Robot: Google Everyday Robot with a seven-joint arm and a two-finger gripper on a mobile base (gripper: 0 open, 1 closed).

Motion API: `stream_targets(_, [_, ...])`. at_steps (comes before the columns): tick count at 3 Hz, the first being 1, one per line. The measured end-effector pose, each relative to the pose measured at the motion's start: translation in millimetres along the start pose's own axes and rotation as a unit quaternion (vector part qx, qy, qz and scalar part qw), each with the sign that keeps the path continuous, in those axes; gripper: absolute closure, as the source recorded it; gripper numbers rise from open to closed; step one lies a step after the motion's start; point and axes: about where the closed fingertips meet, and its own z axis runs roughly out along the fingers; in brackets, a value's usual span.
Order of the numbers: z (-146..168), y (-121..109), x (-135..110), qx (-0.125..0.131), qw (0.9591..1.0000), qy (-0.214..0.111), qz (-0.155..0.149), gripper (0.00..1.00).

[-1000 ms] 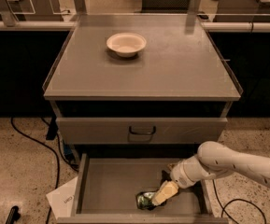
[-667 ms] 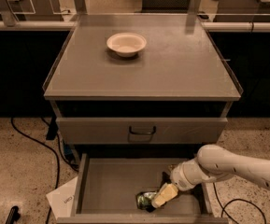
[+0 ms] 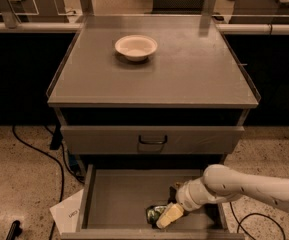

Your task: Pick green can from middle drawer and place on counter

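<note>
The green can (image 3: 154, 213) lies on its side on the floor of the open middle drawer (image 3: 119, 199), near the drawer's front edge and right of centre. My gripper (image 3: 168, 215) is down inside the drawer, right against the can's right side, at the end of the white arm (image 3: 234, 186) that comes in from the lower right. The gripper covers part of the can. The counter (image 3: 184, 69) is the grey cabinet top above.
A cream-white bowl (image 3: 136, 47) stands on the counter, left of centre and towards the back. A closed drawer front with a dark handle (image 3: 152, 140) is above the open drawer. Black cables (image 3: 39, 151) and a sheet of paper (image 3: 69, 215) lie on the speckled floor at the left.
The arm has crept a little to the left and down towards the can. The can lies in the same spot.
</note>
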Motion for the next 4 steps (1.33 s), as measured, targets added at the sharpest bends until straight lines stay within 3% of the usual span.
stream_targets(2, [33.7,-3.5,5.3,-0.005,0.9996,0.009,-0.026,0.00])
stream_targets(4, [43.7,-5.4,7.2,-0.009,0.9993,0.020,-0.030,0.00])
